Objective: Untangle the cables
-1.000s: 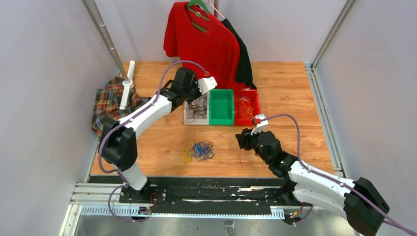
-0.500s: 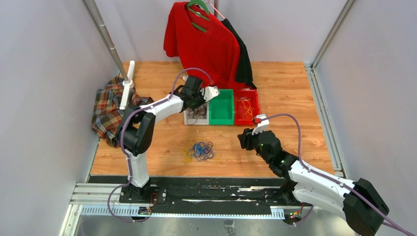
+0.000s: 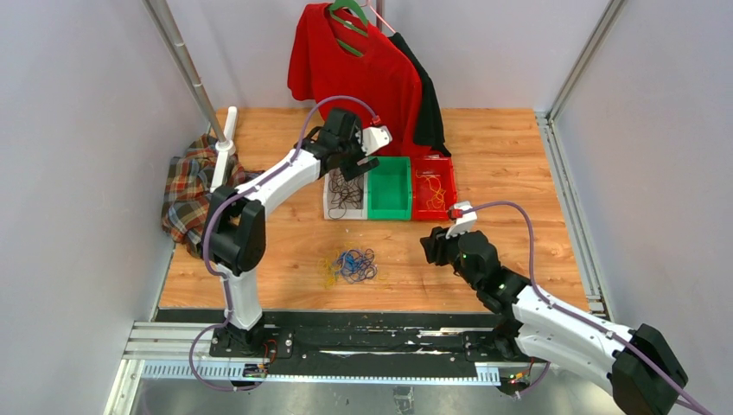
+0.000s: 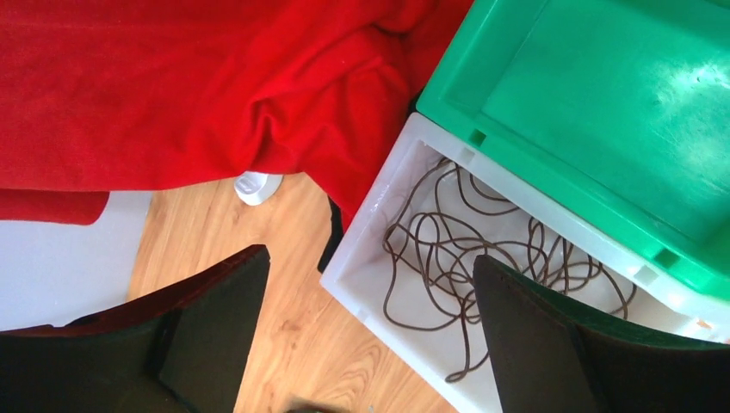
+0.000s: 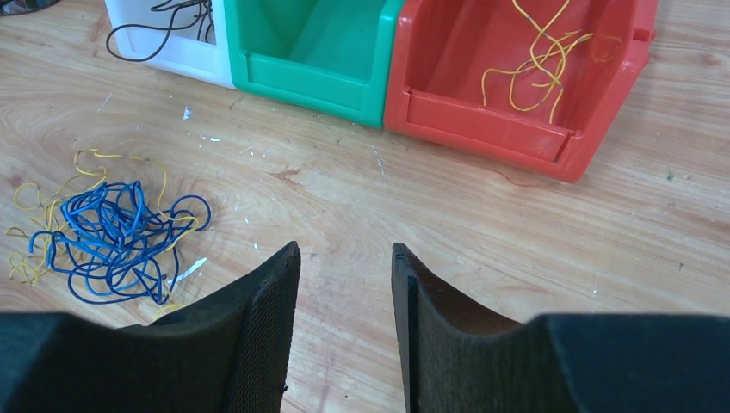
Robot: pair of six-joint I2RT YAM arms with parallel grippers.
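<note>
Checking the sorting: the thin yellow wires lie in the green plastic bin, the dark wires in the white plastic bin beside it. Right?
No. The right wrist view shows the thin yellow wires in the red plastic bin; the green plastic bin holds nothing. The dark wires are in the white plastic bin beside the green one.

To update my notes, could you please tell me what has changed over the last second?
The left gripper edged farther back over the white bin and opened; black cables lie in the bin. The right gripper barely shifted and stays open and empty. The blue-yellow tangle has not moved.
</note>
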